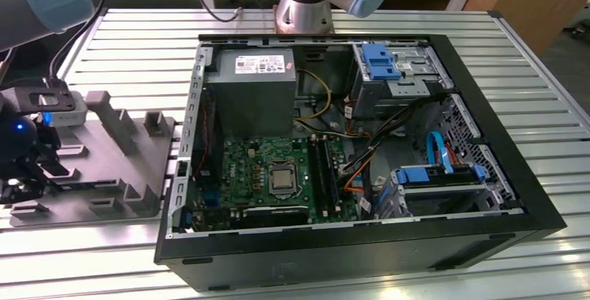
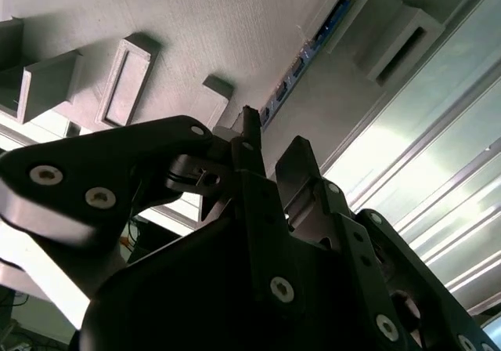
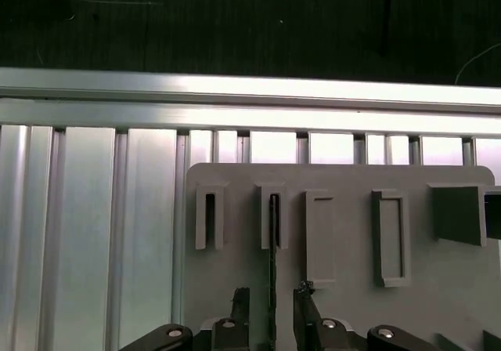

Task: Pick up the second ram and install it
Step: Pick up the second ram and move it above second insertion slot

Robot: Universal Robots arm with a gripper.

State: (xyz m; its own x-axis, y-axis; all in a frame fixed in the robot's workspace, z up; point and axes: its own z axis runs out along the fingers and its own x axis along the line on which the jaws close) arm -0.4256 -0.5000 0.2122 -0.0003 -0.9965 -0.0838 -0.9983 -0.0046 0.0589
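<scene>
Open hand [image 3: 272,292] straddles the ram [image 3: 272,241] standing in the tray [image 3: 352,308]. It looks best to close squarely on its flat faces and keep it upright.

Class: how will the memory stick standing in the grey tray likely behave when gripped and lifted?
The ram stick looks thin and flat: probably light and stiff. Standing on edge in a slot of the grey tray, it could tip sideways if nudged. The open gripper straddles it.

Slatted table [image 1: 138,51], grey tray [image 1: 106,172], open computer case [image 1: 369,253]
</scene>
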